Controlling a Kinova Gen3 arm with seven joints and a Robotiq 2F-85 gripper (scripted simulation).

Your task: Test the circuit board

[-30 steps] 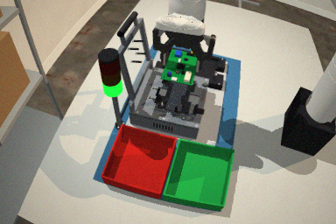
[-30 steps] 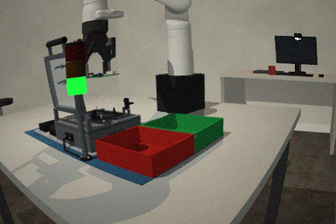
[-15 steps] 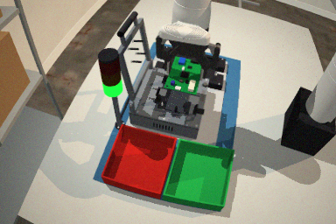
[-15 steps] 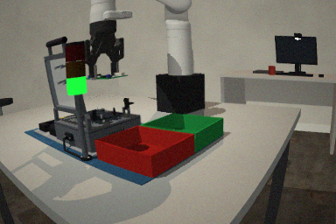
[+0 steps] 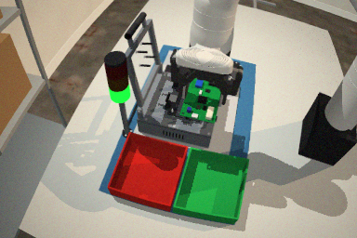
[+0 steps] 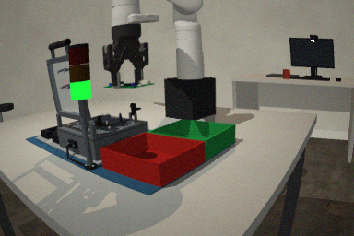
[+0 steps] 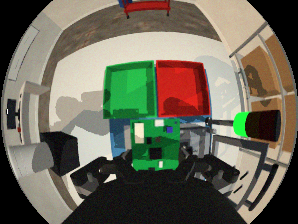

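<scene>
Pale table (image 5: 288, 54) (image 6: 258, 178) (image 7: 75, 65); gripper (image 5: 204, 86) (image 6: 126, 81) (image 7: 155, 155) clamped on circuit board (image 5: 201, 102) (image 6: 131, 86) (image 7: 156, 145) above tester (image 5: 174, 130) (image 6: 121, 140) (image 7: 192, 134).
Releasing too soon, short of the green bin, could drop it onto the tester.

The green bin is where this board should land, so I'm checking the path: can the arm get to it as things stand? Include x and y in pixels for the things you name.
Probably yes: the pincer (image 5: 204, 92) (image 6: 126, 81) (image 7: 155, 155) holds the board (image 5: 203, 100) (image 6: 138, 85) (image 7: 156, 131) above the tester (image 5: 174, 134) (image 6: 108, 142), and nothing visible stands between it and the open-topped green bin (image 5: 211, 189) (image 6: 220, 139) (image 7: 129, 92).
</scene>
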